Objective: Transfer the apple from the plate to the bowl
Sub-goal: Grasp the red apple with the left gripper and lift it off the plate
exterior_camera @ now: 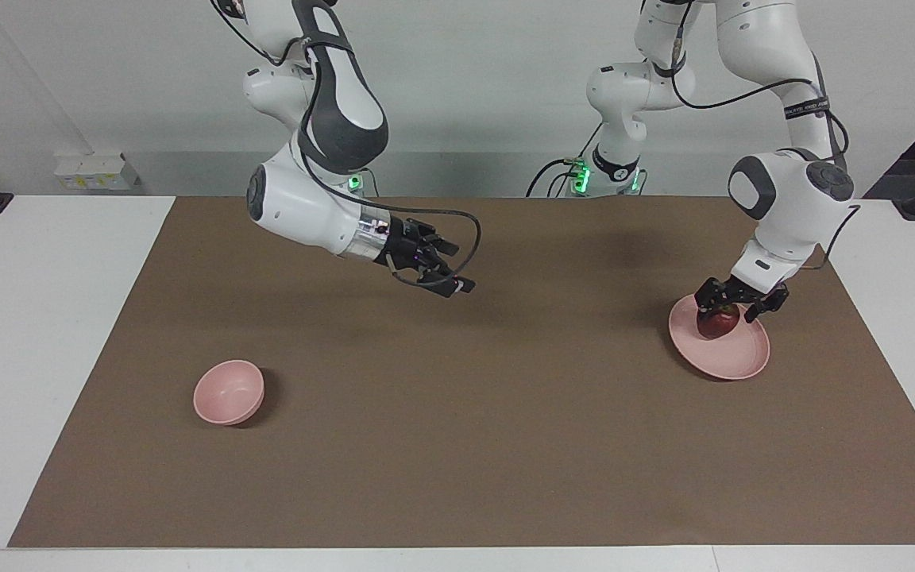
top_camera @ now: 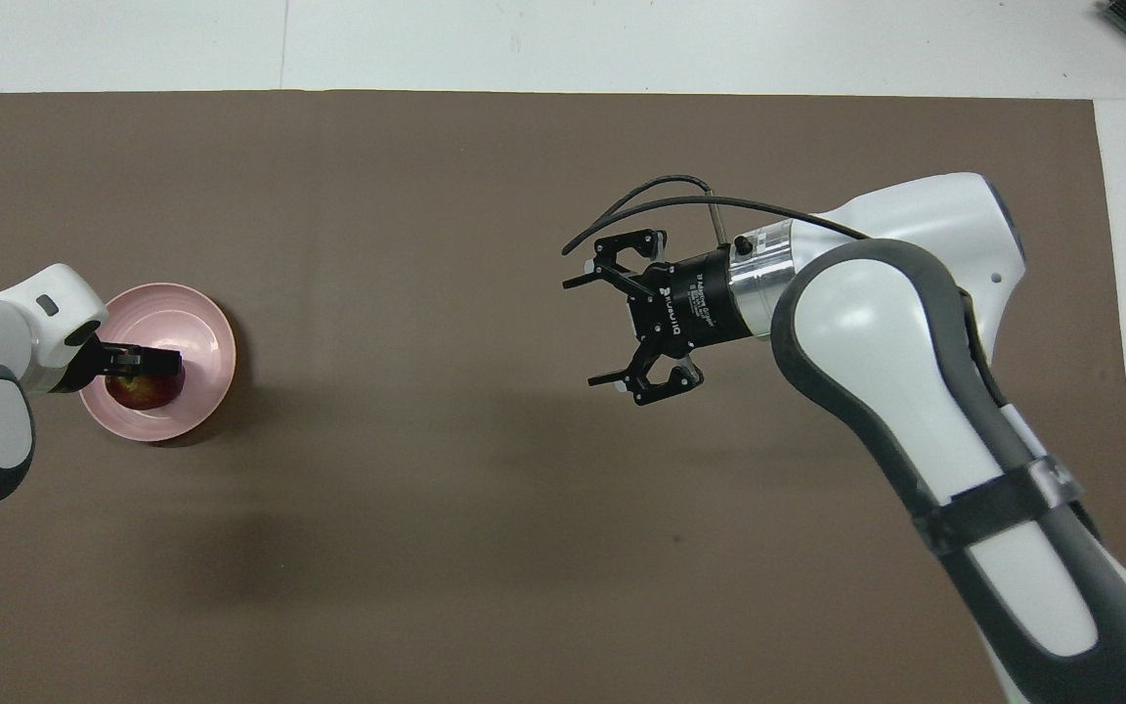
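The left end effector (exterior_camera: 734, 306) covers the top of the apple (exterior_camera: 716, 324), which sits on the plate (exterior_camera: 731, 357) toward the left arm's end of the surface (exterior_camera: 457, 445). Its fingers straddle the apple, but they are open, not clamped on it. The right end effector (top_camera: 589, 333) hangs over the bare middle of the surface, fingers spread wide, holding nothing. The bowl (exterior_camera: 228, 392) stands toward the right arm's end; the overhead view hides it under the right arm.
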Robot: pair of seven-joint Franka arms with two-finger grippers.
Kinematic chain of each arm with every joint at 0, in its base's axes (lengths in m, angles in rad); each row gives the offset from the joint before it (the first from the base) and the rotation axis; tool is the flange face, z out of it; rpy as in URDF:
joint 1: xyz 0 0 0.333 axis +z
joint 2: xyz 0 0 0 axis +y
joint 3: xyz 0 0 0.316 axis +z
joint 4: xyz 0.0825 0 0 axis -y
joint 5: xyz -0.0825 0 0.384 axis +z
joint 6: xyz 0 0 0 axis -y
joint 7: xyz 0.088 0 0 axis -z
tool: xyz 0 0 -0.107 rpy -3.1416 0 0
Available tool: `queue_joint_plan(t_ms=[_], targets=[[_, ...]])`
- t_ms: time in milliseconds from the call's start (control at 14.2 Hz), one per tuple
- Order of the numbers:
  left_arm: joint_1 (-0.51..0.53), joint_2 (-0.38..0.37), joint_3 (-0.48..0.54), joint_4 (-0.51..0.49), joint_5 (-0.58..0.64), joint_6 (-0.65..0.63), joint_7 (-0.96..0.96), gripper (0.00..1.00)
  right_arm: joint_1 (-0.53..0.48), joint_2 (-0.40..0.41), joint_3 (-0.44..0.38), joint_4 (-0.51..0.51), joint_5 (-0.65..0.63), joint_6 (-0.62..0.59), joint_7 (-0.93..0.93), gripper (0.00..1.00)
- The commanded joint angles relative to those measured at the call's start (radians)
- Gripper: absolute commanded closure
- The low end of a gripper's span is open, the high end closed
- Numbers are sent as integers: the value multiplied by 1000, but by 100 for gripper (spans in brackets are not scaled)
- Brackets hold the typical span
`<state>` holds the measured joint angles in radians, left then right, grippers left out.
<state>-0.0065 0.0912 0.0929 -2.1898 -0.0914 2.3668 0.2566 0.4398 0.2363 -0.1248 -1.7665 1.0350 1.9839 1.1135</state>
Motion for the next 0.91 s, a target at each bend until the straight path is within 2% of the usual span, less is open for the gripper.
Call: queue_joint_plan(t_ms=[0, 211, 281, 352, 563, 633, 844], targets=[[10, 1, -4, -50, -22, 81, 18, 0, 31, -9, 2, -17, 26, 61, 54, 0], [22, -1, -4, -57, -22, 83, 18, 0, 60, -2, 2, -30, 60, 113, 57, 0], [23, -1, -4, -58, -22, 78, 19, 13, 72, 4, 2, -36, 72, 137, 58, 0], [23, -1, -2, -56, -22, 78, 26, 35, 94, 21, 2, -37, 85, 166, 59, 0], [25, 2, -2, -45, -22, 75, 52, 81, 138, 38, -1, -39, 80, 223, 92, 0], [26, 4, -2, -41, -22, 71, 50, 100, 142, 49, 1, -40, 80, 226, 95, 0], [23, 10, -4, 22, -21, 13, 46, 100, 181, 73, 1, -42, 86, 285, 103, 0]])
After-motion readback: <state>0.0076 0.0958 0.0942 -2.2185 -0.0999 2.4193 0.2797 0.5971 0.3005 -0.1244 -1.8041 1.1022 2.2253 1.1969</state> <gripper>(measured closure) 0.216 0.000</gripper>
